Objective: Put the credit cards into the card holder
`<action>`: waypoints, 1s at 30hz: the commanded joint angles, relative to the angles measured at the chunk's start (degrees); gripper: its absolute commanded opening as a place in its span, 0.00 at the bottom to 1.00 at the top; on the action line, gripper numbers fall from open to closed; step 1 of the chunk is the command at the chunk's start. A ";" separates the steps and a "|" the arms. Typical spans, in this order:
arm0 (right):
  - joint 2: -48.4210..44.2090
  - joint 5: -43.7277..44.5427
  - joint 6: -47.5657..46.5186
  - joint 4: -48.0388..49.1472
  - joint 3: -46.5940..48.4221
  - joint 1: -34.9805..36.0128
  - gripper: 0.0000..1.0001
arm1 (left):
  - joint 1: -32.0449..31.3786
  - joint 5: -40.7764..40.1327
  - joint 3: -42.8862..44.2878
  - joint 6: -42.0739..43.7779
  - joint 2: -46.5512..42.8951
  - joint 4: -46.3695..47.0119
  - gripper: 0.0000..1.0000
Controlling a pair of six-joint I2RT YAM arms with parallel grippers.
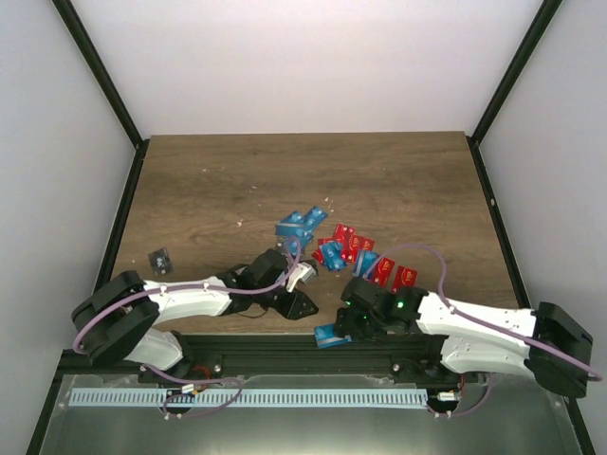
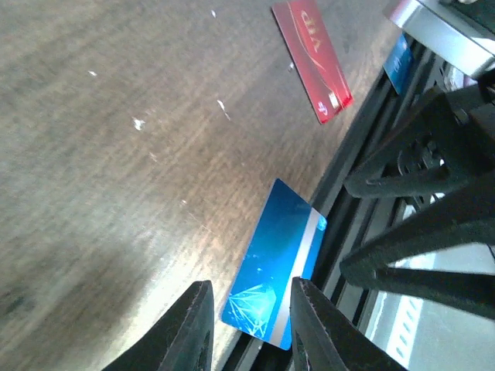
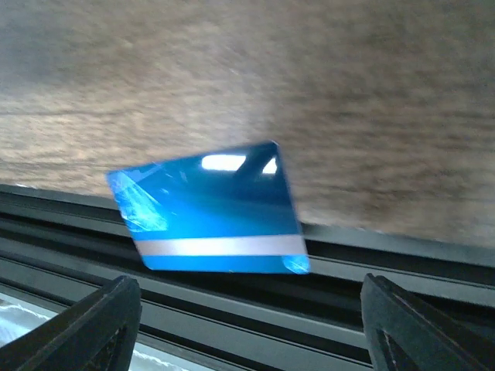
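Brown wood-grain table (image 1: 285, 171), boxed in by white walls and black frame posts. At the right gripper (image 3: 249, 282), jaws spread wide, nothing between them. Directly ahead, one blue card (image 3: 209, 209) flat at the near edge of the table, its striped end hanging out over the black rail (image 3: 387, 255). At the left gripper (image 2: 249, 290), jaws partly apart, likewise nothing pinched, aimed at the same blue card from the other side. Farther out, a lone red card (image 2: 313, 58) near the same edge. Beyond that, the loose heap of red and blue credit cards (image 1: 337, 245) at mid-table. Well apart at far left, a small dark thing (image 1: 159, 258), possibly a black card but too small to tell. No card holder made out in any view. Judged from this: the pick-up of a single card, with every insertion yet to come. Next move, by that reading: right jaws brought onto the overhanging end, one finger above and one below, then closed gently on the thin plastic. Care needed against nudging the card off the edge and down behind the rail. After that, locating the holder, ideally steadied by the left.
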 commanded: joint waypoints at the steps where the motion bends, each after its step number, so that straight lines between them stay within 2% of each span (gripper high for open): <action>1: -5.21 -2.65 5.42 2.48 -4.37 0.04 0.80 | -1.52 3.23 -0.63 0.99 1.55 2.23 0.30; 11: -6.38 -2.95 8.60 18.23 -14.08 -0.03 0.80 | -2.96 3.47 -0.50 0.36 4.06 3.21 0.30; 17: -5.99 -3.39 10.44 29.69 -20.20 -1.30 0.75 | -3.10 3.11 -0.49 -0.45 4.48 3.38 0.29; 21: -6.31 -5.33 10.80 37.10 -24.71 -2.93 0.66 | -3.05 2.39 -0.57 -0.83 3.87 2.95 0.29; 25: -7.76 -4.61 11.14 39.16 -26.93 -3.78 0.52 | -3.04 1.46 -0.68 -1.24 2.84 2.53 0.29; 30: -9.20 -3.50 12.14 42.94 -29.89 -4.40 0.39 | -3.02 0.50 -0.92 -2.28 1.52 2.90 0.26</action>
